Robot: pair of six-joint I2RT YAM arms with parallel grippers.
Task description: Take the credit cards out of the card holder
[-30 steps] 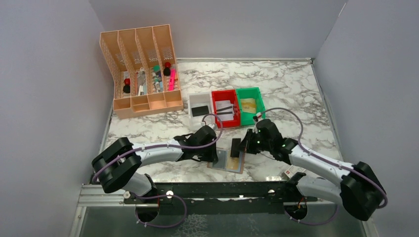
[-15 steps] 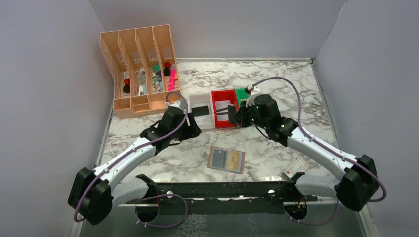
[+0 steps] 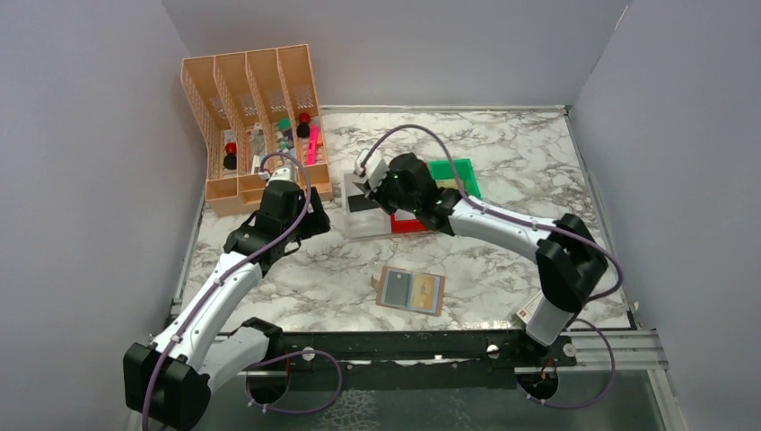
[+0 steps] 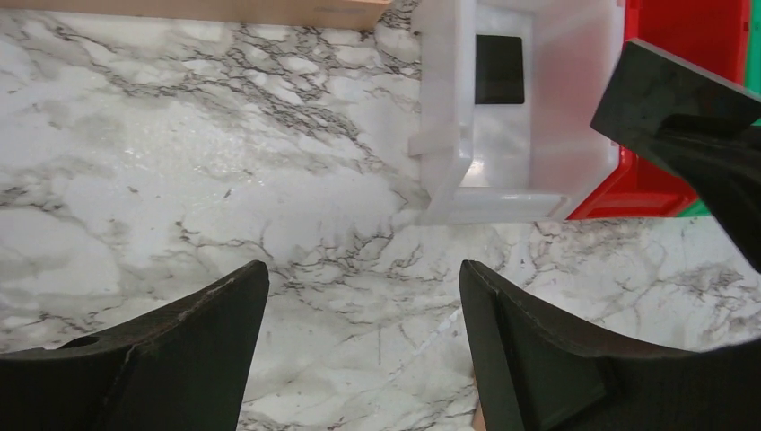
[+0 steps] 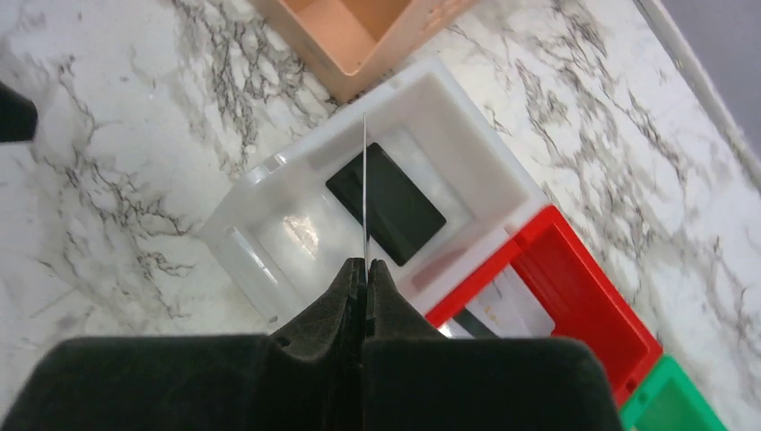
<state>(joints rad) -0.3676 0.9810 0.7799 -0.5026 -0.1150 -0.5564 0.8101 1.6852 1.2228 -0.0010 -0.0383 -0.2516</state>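
Note:
The card holder point(image 3: 411, 290) lies open on the marble near the front edge, pale grey on its left half and tan on its right. My right gripper point(image 5: 363, 263) is shut on a thin dark credit card point(image 5: 364, 189), seen edge-on. It holds that card above the white bin point(image 5: 260, 229), where another dark card point(image 5: 386, 203) lies flat. From above, the right gripper point(image 3: 370, 184) hangs over that white bin point(image 3: 359, 224). My left gripper point(image 4: 363, 274) is open over bare marble, left of the white bin point(image 4: 449, 153). It holds nothing. From above, the left gripper point(image 3: 312, 214) is far from the card holder.
A red bin point(image 5: 574, 296) with a white and black card touches the white bin, and a green bin point(image 3: 458, 171) follows on the right. A peach desk organiser point(image 3: 256, 126) with pens stands at the back left. A small label point(image 3: 538, 307) lies near the right arm's base.
The left gripper let go at the card holder, opened and drew back to the left. The right gripper carried the dark card up from the card holder to above the white bin.

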